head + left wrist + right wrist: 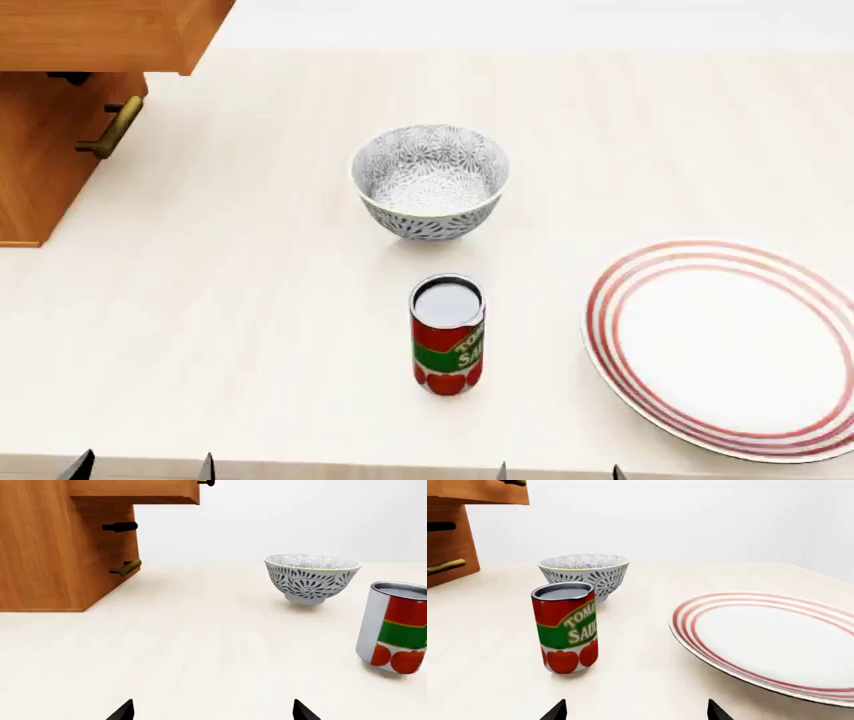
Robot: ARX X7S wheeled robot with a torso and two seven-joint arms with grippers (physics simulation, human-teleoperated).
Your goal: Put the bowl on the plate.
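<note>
pale wood tabletop (240, 300); orange wooden cabinet (47, 555) at left; plain white wall (694, 520).

A red tomato-sauce can (447, 335) stands upright on the pale tabletop (240, 300), its silver top facing up. At the far left corner sits a wooden cabinet (47, 120) with a brass handle (112, 128) and what seem to be dark knobs (120, 527)

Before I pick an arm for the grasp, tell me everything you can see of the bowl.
The bowl is small, deep and round, ceramic-looking, with a grey-and-white floral pattern inside and out, a pale greenish rim and a narrow foot. It stands upright and empty on the pale table, beyond the tomato sauce can, touching nothing else.
</note>
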